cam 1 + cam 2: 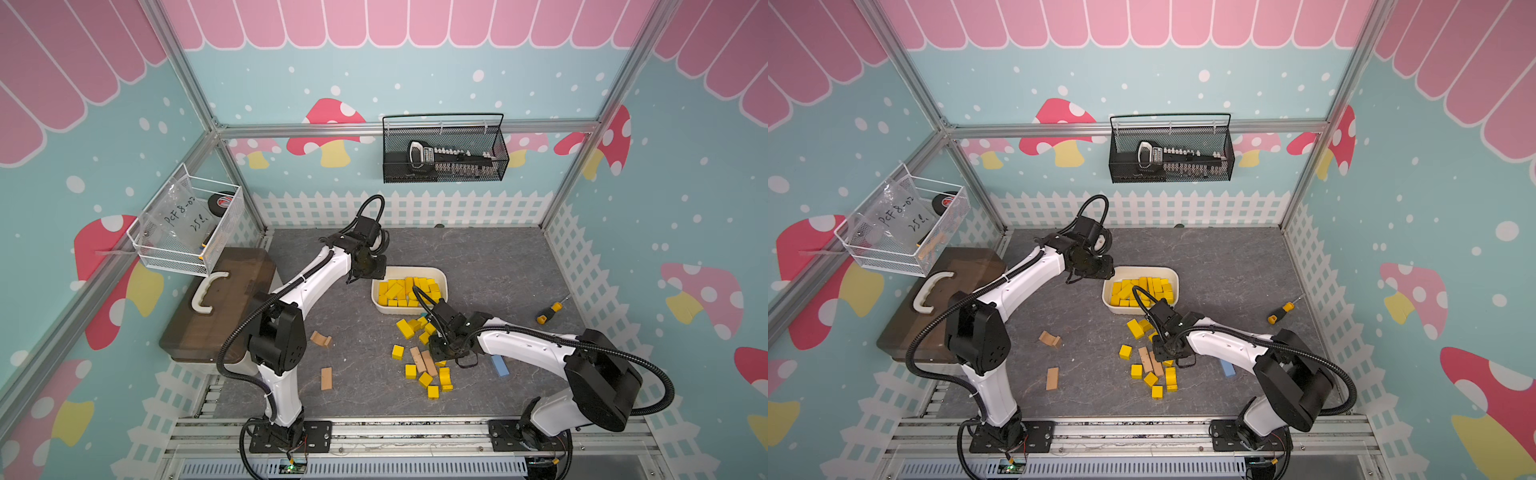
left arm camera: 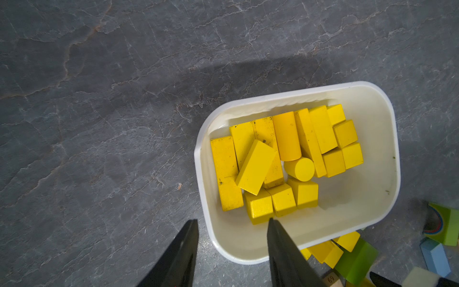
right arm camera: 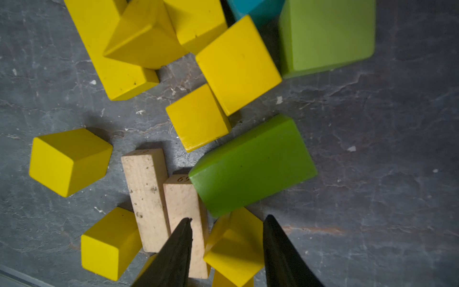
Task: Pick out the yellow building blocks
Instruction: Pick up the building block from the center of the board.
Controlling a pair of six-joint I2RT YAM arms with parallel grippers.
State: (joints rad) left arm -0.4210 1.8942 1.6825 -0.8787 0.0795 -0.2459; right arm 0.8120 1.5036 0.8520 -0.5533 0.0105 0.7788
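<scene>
Right gripper (image 3: pixel 229 217) straddles yellow block (image 3: pixel 233 248); bare tabletop (image 3: pixel 372 198) alongside.

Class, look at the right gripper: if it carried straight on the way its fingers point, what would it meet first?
Most likely the yellow block sitting between the right gripper's fingers, with the grey tabletop just beneath; depth is hard to judge.

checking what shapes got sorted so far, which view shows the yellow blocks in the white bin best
The left wrist view: it looks down into the white bin, so the yellow building blocks read singly, cylinder included. Both top views show them small and merged. The right wrist view misses the bin.
</scene>
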